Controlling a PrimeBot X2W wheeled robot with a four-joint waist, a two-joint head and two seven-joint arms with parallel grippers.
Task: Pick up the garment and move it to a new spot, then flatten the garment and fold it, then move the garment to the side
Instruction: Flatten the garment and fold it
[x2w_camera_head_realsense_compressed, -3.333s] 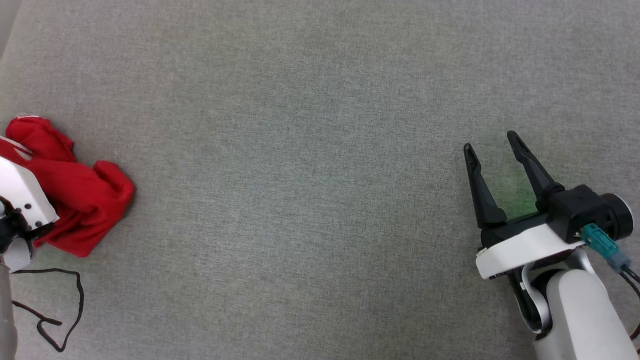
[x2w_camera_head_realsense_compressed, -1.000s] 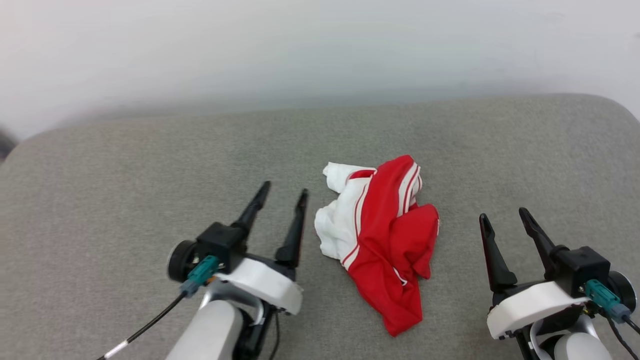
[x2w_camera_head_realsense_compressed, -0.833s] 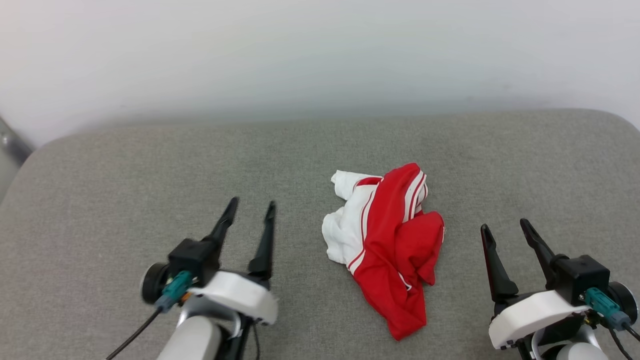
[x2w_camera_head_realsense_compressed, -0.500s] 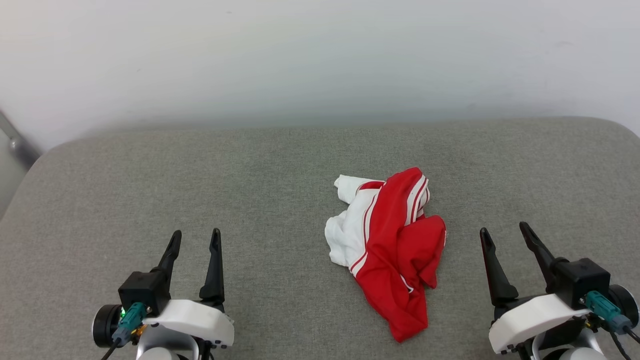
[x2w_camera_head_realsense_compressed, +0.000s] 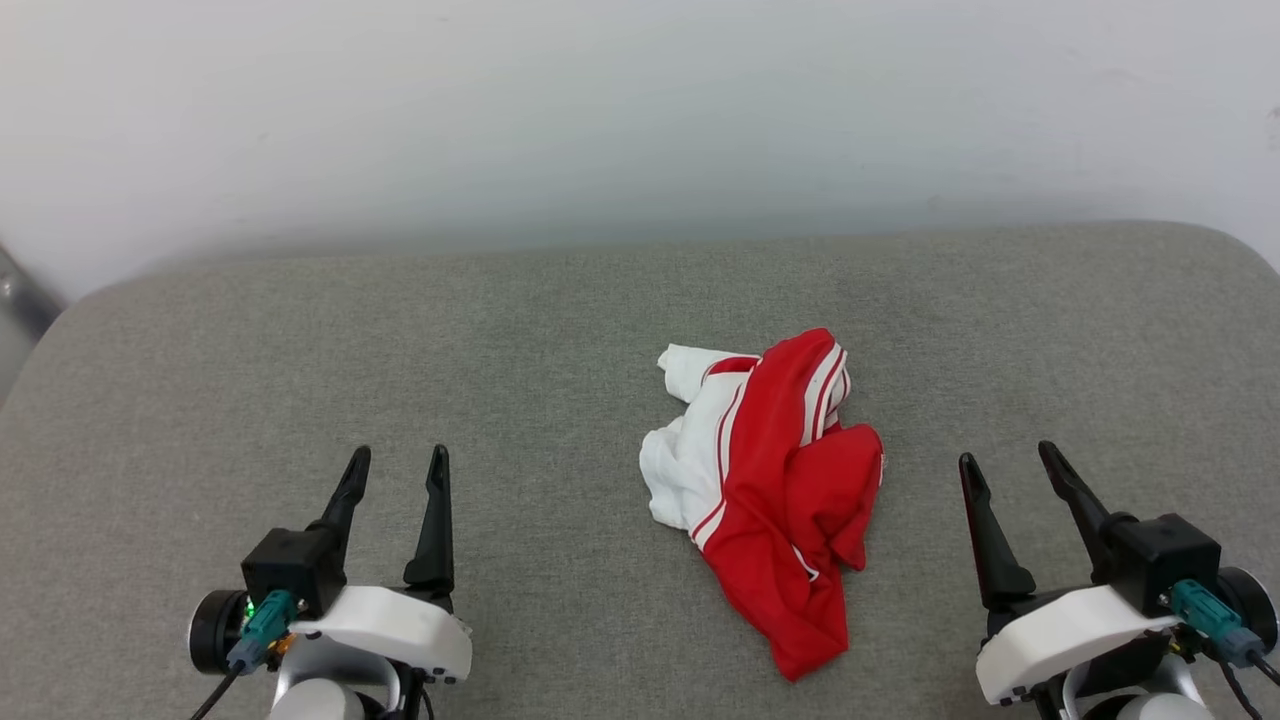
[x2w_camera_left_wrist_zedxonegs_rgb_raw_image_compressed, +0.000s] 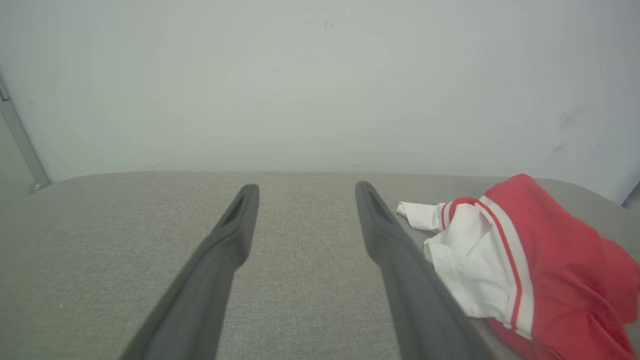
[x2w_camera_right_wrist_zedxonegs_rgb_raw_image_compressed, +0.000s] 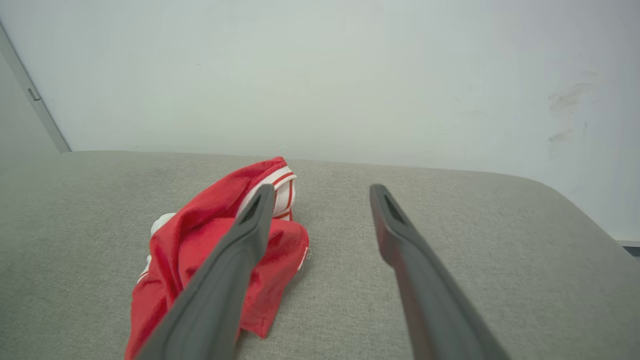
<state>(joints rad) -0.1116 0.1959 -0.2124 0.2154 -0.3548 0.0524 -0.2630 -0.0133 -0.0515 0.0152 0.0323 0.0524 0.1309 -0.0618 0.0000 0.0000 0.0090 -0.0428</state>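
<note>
The garment (x2w_camera_head_realsense_compressed: 775, 500) lies crumpled in a heap on the grey cushioned surface (x2w_camera_head_realsense_compressed: 560, 340), red cloth with a white panel and striped trim on its left side. It appears at the right of the left wrist view (x2w_camera_left_wrist_zedxonegs_rgb_raw_image_compressed: 525, 280) and at the left of the right wrist view (x2w_camera_right_wrist_zedxonegs_rgb_raw_image_compressed: 210, 250). My left gripper (x2w_camera_head_realsense_compressed: 398, 462) stands open at the lower left, well apart from the heap. Off to the garment's right, my right gripper (x2w_camera_head_realsense_compressed: 1005, 458) is open too, with nothing between its fingers. Neither touches the cloth.
A pale wall (x2w_camera_head_realsense_compressed: 640, 110) rises behind the surface's rounded far edge. A grey strip (x2w_camera_head_realsense_compressed: 15, 295) shows at the far left beyond the surface's corner. Bare grey fabric spreads to the left of the garment and behind it.
The camera has swung from looking down to looking forward. My left gripper has drawn back from beside the garment to the lower left. The garment and right gripper have stayed put over the last second.
</note>
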